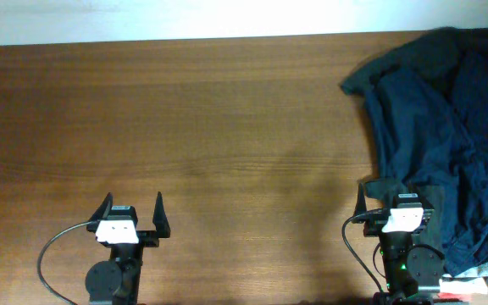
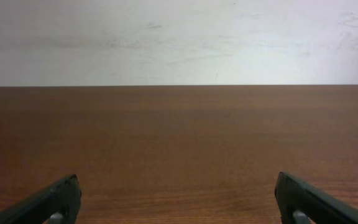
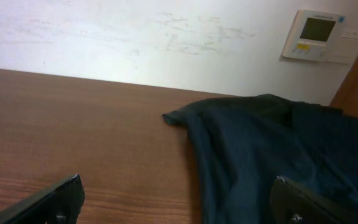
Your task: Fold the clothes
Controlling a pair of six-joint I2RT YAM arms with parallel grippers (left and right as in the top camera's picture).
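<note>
- Overhead: the clothes lie heaped at the right end of the table; left gripper and right gripper are both released and empty.
- Left wrist: jaws spread over bare wood, well apart from the clothes.
- Right wrist: jaws spread, the clothes directly ahead. Recommended: pinch one edge layer only.

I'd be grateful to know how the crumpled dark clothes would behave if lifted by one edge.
Probably floppy: the clothes lie in soft wrinkles. A single pinch would likely drag overlapping layers along, draping rather than lifting flat.

Dark navy clothes, crumpled heap, table's far-right corner
</note>
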